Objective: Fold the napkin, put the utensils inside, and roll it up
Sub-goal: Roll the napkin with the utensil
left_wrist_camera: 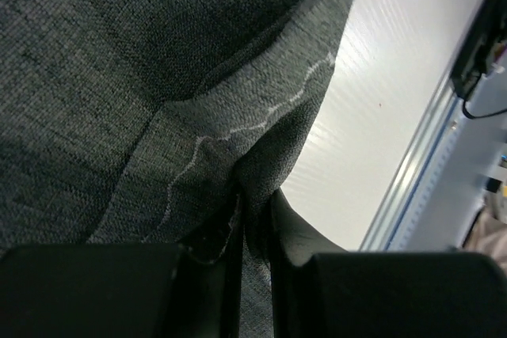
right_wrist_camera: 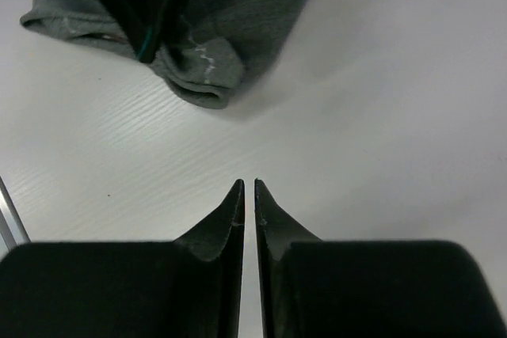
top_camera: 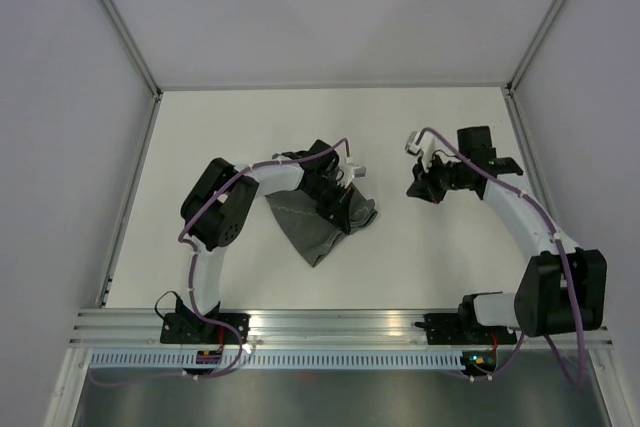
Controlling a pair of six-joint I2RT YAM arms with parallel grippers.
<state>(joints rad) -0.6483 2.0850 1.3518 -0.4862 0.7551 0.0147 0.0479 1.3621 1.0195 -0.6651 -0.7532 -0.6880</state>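
The dark grey napkin (top_camera: 318,232) lies bunched on the white table, left of centre. My left gripper (top_camera: 340,209) sits at its right side and is shut on a fold of it. In the left wrist view the cloth (left_wrist_camera: 158,61) covers the left and middle of the frame, its light stitched line runs down toward the jaws, and the left gripper (left_wrist_camera: 253,195) pinches the fabric. My right gripper (top_camera: 418,187) hovers to the right, apart from the cloth. In the right wrist view the right gripper (right_wrist_camera: 246,184) is parted by a thin slit with nothing in it, and the napkin (right_wrist_camera: 206,45) lies ahead. The utensils are out of view.
The white table (top_camera: 250,127) is enclosed by pale walls at the back and sides. An aluminium rail (top_camera: 340,322) runs along the near edge where both arm bases are bolted.
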